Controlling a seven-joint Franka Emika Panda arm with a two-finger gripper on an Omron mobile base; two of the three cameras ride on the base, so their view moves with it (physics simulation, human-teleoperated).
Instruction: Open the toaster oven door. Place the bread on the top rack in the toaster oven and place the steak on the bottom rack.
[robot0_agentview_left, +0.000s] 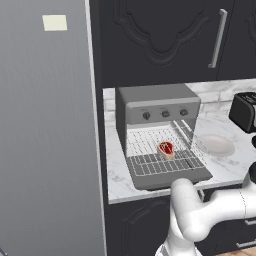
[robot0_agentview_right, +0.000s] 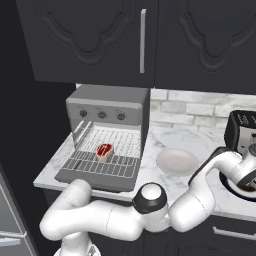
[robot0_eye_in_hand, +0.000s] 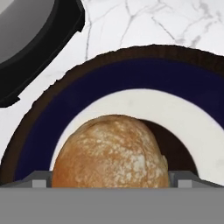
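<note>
Bread (robot0_eye_in_hand: 110, 151) sits close under the hand camera, on a dark blue plate (robot0_eye_in_hand: 131, 78) with a white ring and a dark brown middle.
Gripper (robot0_agentview_right: 250, 175) is low over this plate at the right end of the counter (robot0_agentview_right: 200, 140); I cannot tell if its fingers are open or closed. Well apart, the toaster oven (robot0_agentview_left: 157, 107) has its door (robot0_agentview_left: 170, 177) down, and the steak (robot0_agentview_left: 166, 149) lies on the bottom rack (robot0_agentview_left: 150, 162).

text: none legible | note on fridge (robot0_agentview_left: 54, 22): blank | toaster oven (robot0_agentview_left: 155, 107) knob panel: marks too small to read
</note>
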